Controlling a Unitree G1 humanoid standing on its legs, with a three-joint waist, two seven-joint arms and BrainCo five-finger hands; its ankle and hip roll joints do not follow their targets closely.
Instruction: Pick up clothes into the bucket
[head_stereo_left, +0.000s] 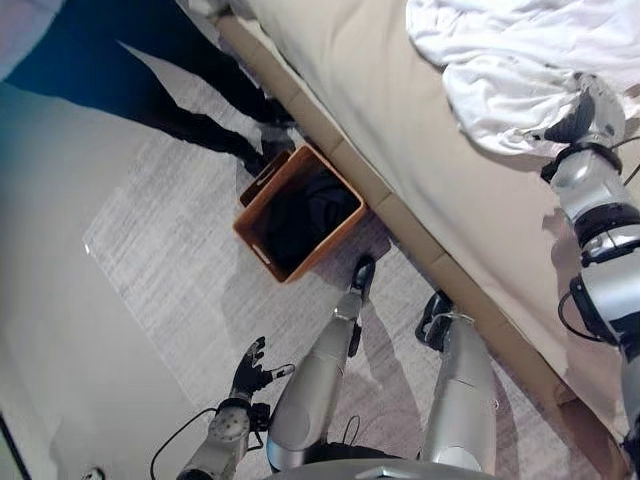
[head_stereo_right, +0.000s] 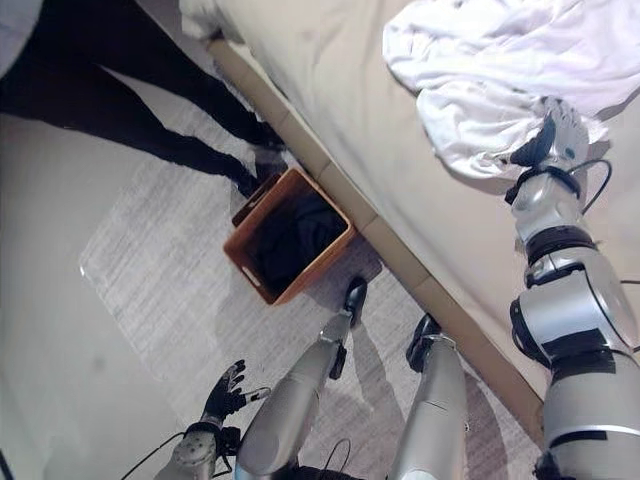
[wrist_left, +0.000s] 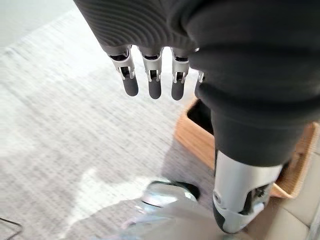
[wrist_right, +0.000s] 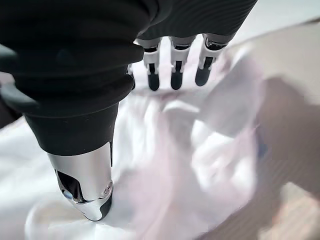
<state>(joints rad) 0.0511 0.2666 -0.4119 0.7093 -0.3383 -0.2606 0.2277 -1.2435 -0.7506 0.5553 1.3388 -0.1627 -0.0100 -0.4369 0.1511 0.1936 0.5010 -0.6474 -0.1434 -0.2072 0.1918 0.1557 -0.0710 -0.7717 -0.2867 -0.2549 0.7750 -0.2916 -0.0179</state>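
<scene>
Right hand (head_stereo_right: 556, 130) reaching out at upper right, fingers (wrist_right: 174, 76) straight; left hand (head_stereo_left: 250, 372) hanging at bottom left, fingers relaxed.

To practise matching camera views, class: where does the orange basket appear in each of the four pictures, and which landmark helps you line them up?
Left eye view: orange basket left of centre, on the rug by the bed.
Right eye view: left of centre, against the bed.
Left wrist view: its corner past the left hand.
Right wrist view: absent; white clothes under the right hand.
Shared landmark: the bed's edge.
</scene>
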